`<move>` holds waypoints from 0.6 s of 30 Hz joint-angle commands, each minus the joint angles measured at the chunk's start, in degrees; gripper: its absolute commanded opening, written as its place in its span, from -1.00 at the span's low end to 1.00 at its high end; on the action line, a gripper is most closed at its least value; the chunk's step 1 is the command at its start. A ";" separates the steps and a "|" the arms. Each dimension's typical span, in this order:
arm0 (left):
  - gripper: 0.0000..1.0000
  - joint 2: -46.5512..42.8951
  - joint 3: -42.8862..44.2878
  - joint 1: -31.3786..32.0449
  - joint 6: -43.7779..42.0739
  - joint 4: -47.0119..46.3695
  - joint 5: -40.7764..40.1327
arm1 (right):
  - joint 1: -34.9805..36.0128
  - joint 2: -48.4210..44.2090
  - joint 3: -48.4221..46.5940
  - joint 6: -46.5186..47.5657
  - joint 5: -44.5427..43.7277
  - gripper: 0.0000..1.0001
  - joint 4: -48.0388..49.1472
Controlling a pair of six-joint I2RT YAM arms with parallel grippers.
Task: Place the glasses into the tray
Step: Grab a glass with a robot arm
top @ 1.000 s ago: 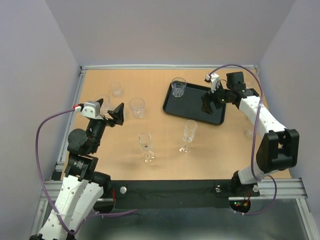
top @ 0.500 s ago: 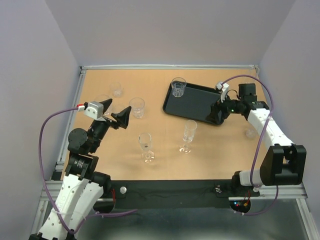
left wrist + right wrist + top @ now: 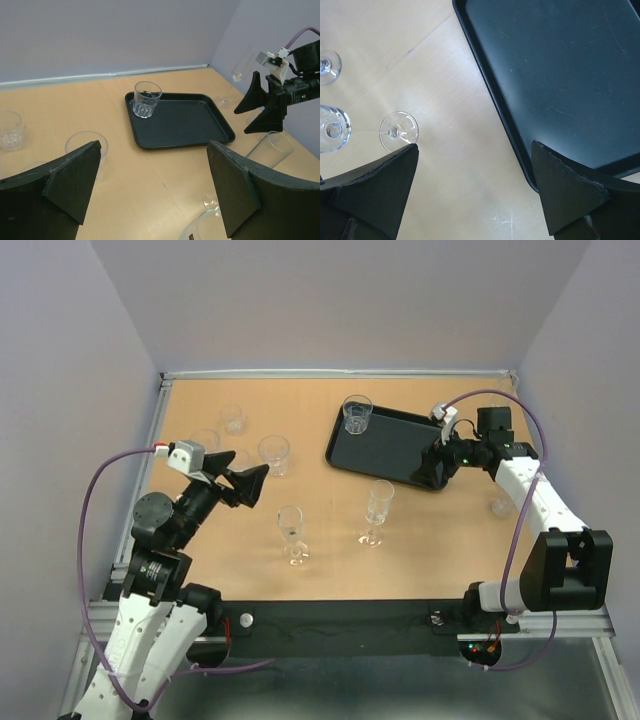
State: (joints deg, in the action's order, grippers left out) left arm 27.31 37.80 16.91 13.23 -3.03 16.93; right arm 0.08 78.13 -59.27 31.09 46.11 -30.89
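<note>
The black tray (image 3: 395,445) lies at the back right with one clear tumbler (image 3: 357,415) standing in its far left corner; both show in the left wrist view, tray (image 3: 185,125) and tumbler (image 3: 146,99). My left gripper (image 3: 245,484) is open and empty, above the table left of a stemmed glass (image 3: 291,532); its rim shows low between the jaws (image 3: 210,227). My right gripper (image 3: 438,462) is open and empty over the tray's near right corner (image 3: 560,65). A flute (image 3: 377,510) stands in front of the tray; its foot shows in the right wrist view (image 3: 398,131).
Four tumblers stand at the back left (image 3: 232,418), (image 3: 205,440), (image 3: 273,453). Another stemmed glass (image 3: 498,504) stands at the right edge, partly behind my right arm. Grey walls close in the table on three sides.
My right gripper moved slightly nearer, to the tray's near right corner, then held still. My left gripper swung right and nearer, towards the stemmed glass.
</note>
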 commanded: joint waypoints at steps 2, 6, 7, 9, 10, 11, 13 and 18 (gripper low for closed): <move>0.97 -0.42 4.73 0.23 1.45 4.42 1.97 | 0.19 -0.78 0.47 0.46 1.88 0.97 2.24; 0.97 0.99 7.37 0.23 1.53 8.91 3.54 | 0.19 -0.43 0.47 0.46 1.97 0.97 2.24; 0.97 2.12 8.42 0.23 1.88 10.66 4.42 | 0.19 -0.43 0.47 0.37 1.97 0.97 2.24; 0.97 3.53 9.39 0.15 2.41 13.20 7.32 | 0.19 -0.52 0.47 0.37 1.97 0.97 2.24; 0.97 4.93 10.27 0.23 2.41 14.18 8.20 | 0.19 -0.69 0.47 0.37 1.97 0.97 2.24; 0.97 5.55 10.80 0.23 2.50 15.23 9.34 | 0.19 -0.78 0.47 0.37 1.97 0.97 2.24; 0.97 7.31 12.11 0.23 2.50 18.75 10.22 | 0.27 -0.87 0.47 0.37 1.97 0.97 2.24; 0.89 8.46 12.82 0.23 3.38 22.88 13.12 | 0.19 -0.78 0.38 0.20 2.14 0.97 2.24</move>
State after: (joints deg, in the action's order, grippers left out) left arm 35.29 48.03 16.91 15.64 15.84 25.45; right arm 0.08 78.13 -59.27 31.09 46.59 -30.83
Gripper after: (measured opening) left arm 0.958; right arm 0.984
